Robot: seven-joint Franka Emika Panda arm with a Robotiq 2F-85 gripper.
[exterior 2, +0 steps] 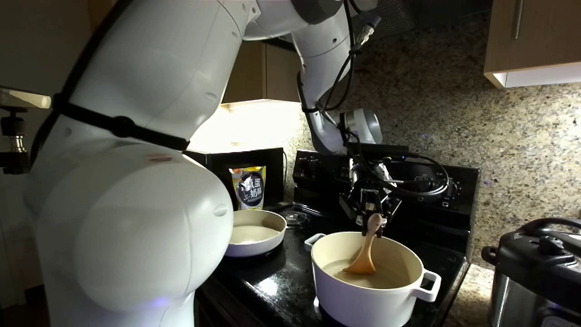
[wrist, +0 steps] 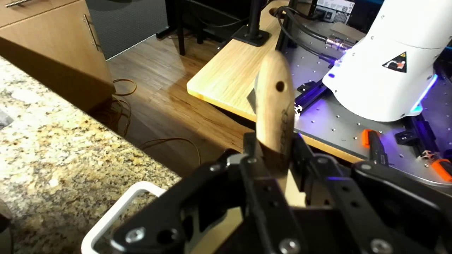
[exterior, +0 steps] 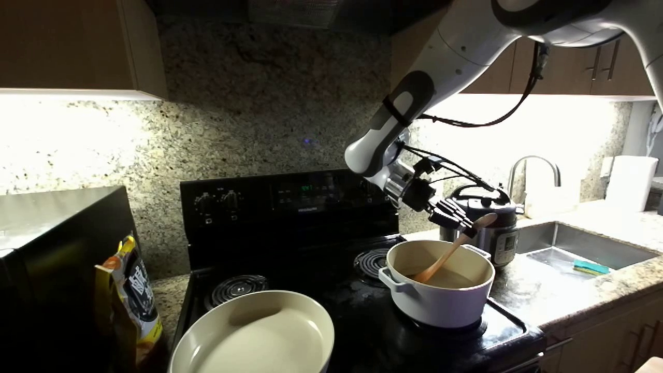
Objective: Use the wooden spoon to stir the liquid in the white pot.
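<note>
The white pot (exterior: 440, 306) stands on the stove's front burner, its small handle (exterior 2: 427, 286) jutting toward the cooker. Tan liquid (exterior 2: 383, 278) covers its bottom. My gripper (exterior: 470, 231) is above the pot's rim, shut on the wooden spoon (exterior 2: 366, 254) partway up the handle. The spoon leans at a slant, with its broad end down in the liquid and partly hidden by it. In the wrist view the handle's rounded tip (wrist: 274, 95) sticks out past the fingers, which press on it from both sides.
A wide shallow cream bowl (exterior: 259, 339) sits on the stove beside the pot. The black-and-steel cooker (exterior: 505, 246) is close by on the counter, before the sink (exterior: 533, 233). Behind rises the stove's control panel (exterior: 248, 204). A snack bag (exterior: 134, 300) stands at the far side.
</note>
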